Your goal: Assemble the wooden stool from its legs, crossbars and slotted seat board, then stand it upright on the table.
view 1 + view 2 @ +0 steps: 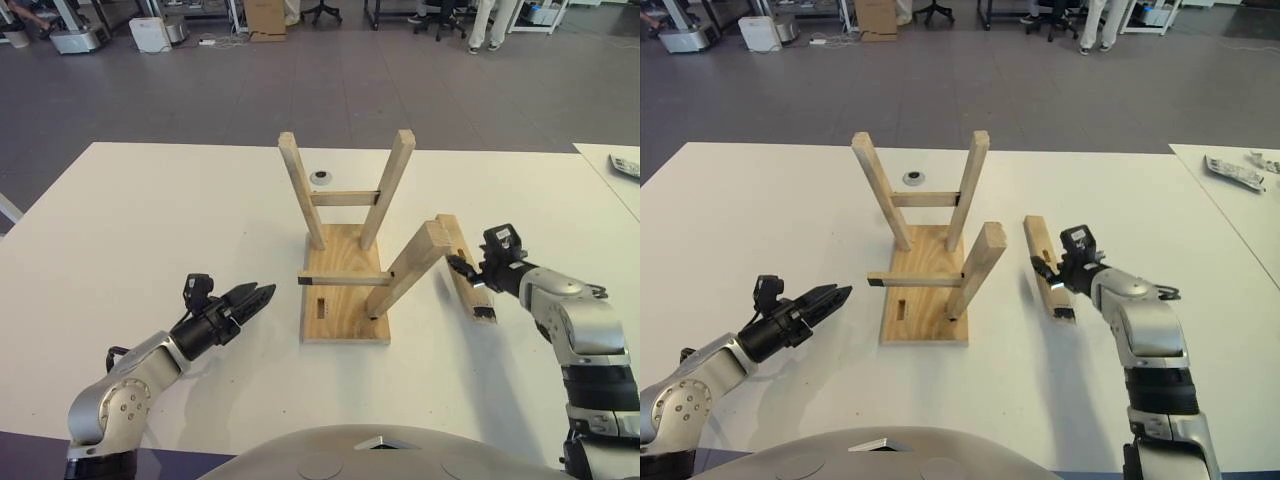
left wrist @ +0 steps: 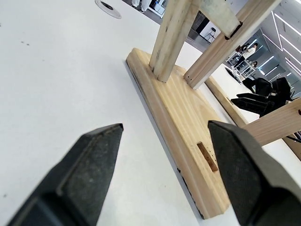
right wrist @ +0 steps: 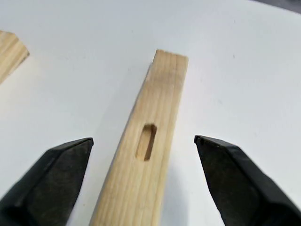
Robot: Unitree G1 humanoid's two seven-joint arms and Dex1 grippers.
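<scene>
We see the seat board [image 1: 345,325] flat on the white table [image 1: 150,200] w/ three legs [image 1: 297,190] up (one leaning). Left gripper [image 1: 258,295] gapes nr it; right gripper [image 3: 143,140] gapes astride the loose leg [image 1: 1038,235]; grey floor [image 1: 400,80] behind.

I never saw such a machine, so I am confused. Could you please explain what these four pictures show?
This is a humanoid robot with two arms, each ending in a two-fingered hand. Two pictures come from its head, looking down; two from cameras on its wrists. On the white table lies a seat board with three legs standing in it and two crossbars fitted. A fourth leg lies loose beside it. The right hand is open around that leg, not gripping it; the left hand is open and holds nothing.
</scene>
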